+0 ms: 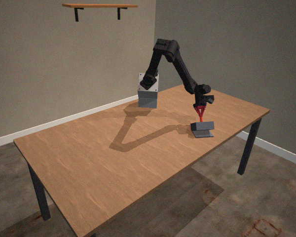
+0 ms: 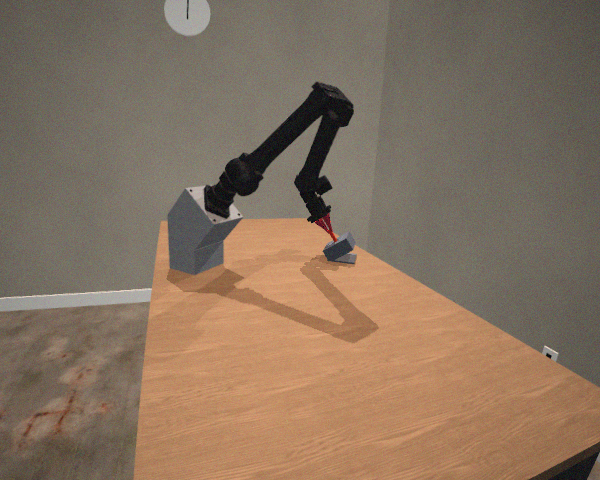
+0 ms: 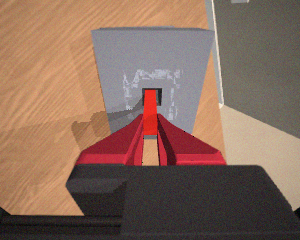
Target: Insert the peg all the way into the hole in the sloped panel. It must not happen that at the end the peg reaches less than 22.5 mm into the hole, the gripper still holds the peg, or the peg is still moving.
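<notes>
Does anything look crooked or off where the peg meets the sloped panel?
Nothing stands out. The red peg, held in the hand, runs straight into the square hole of the sloped panel; part of the peg remains outside.

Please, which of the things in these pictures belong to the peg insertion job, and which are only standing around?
Belong to the job:
- red peg, its tip in the hole
- square hole
- grey sloped panel
- pincer, shut on the peg

Only standing around:
- wall shelf
- wall clock
- wall socket
- table, which only carries the panel and the arm's base
</notes>
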Controlling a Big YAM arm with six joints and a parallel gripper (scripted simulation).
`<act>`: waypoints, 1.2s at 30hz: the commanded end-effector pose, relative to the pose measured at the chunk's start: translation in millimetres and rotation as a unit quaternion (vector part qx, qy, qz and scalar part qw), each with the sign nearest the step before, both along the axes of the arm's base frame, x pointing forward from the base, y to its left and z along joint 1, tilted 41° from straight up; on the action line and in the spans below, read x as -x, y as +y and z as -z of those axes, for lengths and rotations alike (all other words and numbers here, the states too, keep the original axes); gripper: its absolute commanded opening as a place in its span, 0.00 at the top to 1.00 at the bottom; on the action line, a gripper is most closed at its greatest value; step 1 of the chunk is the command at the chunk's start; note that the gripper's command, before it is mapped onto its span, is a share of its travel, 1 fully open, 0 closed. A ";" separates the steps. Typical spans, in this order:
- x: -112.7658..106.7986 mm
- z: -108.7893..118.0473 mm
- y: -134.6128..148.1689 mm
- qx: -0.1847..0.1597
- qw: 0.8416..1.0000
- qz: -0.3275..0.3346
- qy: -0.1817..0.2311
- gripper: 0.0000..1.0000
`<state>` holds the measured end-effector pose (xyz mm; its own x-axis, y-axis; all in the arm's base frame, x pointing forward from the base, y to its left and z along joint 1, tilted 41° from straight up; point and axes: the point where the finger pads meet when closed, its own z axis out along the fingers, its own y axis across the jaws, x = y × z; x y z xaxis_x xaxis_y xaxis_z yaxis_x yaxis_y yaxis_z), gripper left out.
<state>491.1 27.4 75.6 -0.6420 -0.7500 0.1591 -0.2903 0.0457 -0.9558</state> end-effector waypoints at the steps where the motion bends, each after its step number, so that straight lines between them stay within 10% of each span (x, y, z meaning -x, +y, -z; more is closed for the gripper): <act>1: -0.7 -2.5 2.1 -0.001 1.000 -0.002 -0.003 0.77; 8: -0.7 -2.5 2.1 -0.001 1.000 -0.002 -0.003 0.00; 36: 36.9 -14.3 39.2 -0.008 1.000 0.004 -0.002 0.00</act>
